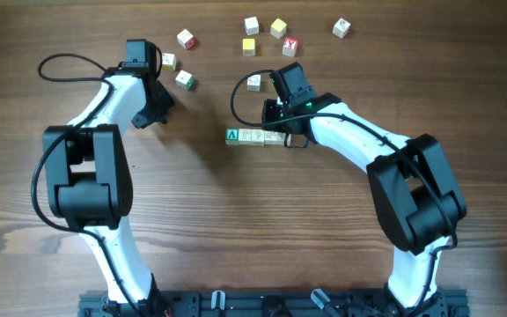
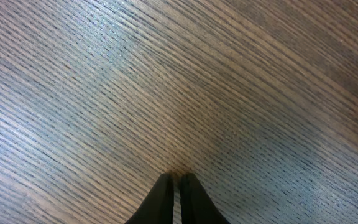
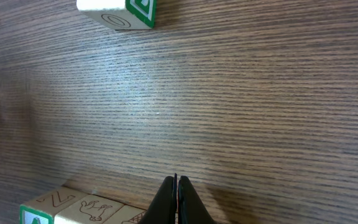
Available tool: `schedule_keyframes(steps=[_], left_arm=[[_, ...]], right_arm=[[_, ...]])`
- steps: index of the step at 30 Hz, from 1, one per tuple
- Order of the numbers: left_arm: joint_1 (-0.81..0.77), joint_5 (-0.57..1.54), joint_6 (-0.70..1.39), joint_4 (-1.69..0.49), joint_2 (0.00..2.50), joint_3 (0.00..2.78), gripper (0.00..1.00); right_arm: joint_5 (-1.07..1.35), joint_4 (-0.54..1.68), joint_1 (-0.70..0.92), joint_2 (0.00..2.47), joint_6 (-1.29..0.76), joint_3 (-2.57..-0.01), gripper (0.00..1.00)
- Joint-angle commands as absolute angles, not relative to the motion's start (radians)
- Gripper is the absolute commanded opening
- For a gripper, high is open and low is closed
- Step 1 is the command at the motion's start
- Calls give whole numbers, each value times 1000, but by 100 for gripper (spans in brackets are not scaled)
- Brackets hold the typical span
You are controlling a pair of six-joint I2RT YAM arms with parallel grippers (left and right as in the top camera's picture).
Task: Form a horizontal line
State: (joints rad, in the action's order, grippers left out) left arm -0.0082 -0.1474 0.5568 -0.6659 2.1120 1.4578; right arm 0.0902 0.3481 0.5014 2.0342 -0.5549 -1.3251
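Left wrist view: the left gripper [image 2: 176, 180] hangs over bare table [image 1: 236, 229] with its fingers pressed together, holding nothing. Right of it, near the table's middle, lies the horizontal line [image 1: 255, 136], with its green-faced cube [image 1: 233, 136] at the left end. The right gripper [image 3: 176, 183], also pressed together and empty, sits just beside the line's right end; I cannot tell whether it touches. These cubes look light, stiff and smooth, likely to slide on wood. The row is unjoined, so an end push could buckle it. Pinch single cubes across opposite flat sides. Loose cubes [image 1: 252, 25] lie toward the far edge.
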Motion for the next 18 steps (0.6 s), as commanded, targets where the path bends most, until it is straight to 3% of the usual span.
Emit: schedule_keyframes(steps=[1,18], left_arm=[[-9,-139,566,-663,2125,1457,9],[-9,-139,566,-662,2125,1457,9]], right_arm=[[107,350,508,2003,-554,-1351,5],[133,380,508,1987,-553,-1351,5]])
